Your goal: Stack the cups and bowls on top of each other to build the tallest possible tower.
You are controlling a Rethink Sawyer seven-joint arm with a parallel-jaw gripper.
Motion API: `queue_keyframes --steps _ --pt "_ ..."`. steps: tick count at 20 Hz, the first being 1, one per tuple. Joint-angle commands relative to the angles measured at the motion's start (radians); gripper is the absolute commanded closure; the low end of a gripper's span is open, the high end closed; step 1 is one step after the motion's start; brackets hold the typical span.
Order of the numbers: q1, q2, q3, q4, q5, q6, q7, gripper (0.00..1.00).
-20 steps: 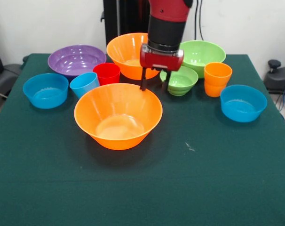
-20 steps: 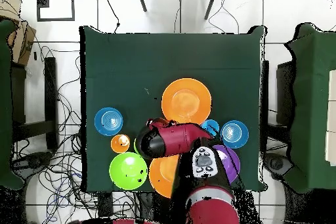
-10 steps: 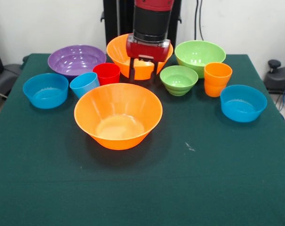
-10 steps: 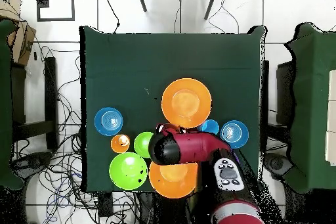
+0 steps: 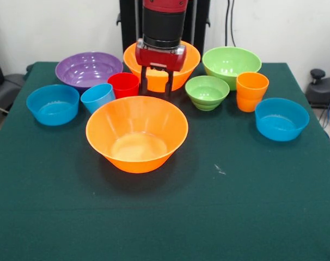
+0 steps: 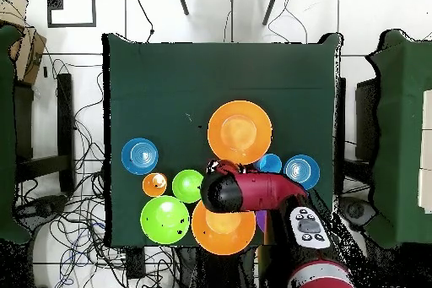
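Above the table's [image 5: 274, 217] far middle, my hand [image 5: 156, 88] hangs spread and empty between the red cup [image 5: 124, 84] at nine o'clock and the rear orange bowl [image 5: 187, 57] — nothing stacked yet — so I'd judge picking a cup comes next.

Table [image 5: 274, 217] covered in dark green cloth, one small white fleck [image 5: 220, 171] on it. White wall [image 5: 56, 27] behind. Dark chair [image 5: 7, 89] at one side, black gear [image 5: 323, 89] at the other. From above: white tiled floor [image 6: 160, 14] with loose black cables [image 6: 76, 209] beside the table, green-covered furniture [image 6: 405, 133] off to one side, a framed square [image 6: 71, 6] on the floor.
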Motion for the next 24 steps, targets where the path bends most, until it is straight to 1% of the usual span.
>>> queue_keyframes --steps 1,7,10,14,20,24 --pt "0.006 -0.011 0.131 0.055 -0.022 -0.032 0.051 0.0" --pt "0.024 -0.023 0.12 0.09 -0.021 -0.052 0.075 0.0" --pt "0.004 -0.071 0.14 0.128 -0.013 -0.019 0.061 0.0" --pt "-0.053 -0.117 0.178 0.17 -0.018 0.015 0.02 0.0" --pt "-0.112 -0.137 0.21 0.206 -0.034 0.024 -0.009 0.0" --pt "-0.115 -0.134 0.198 0.221 -0.053 -0.004 0.005 0.0"
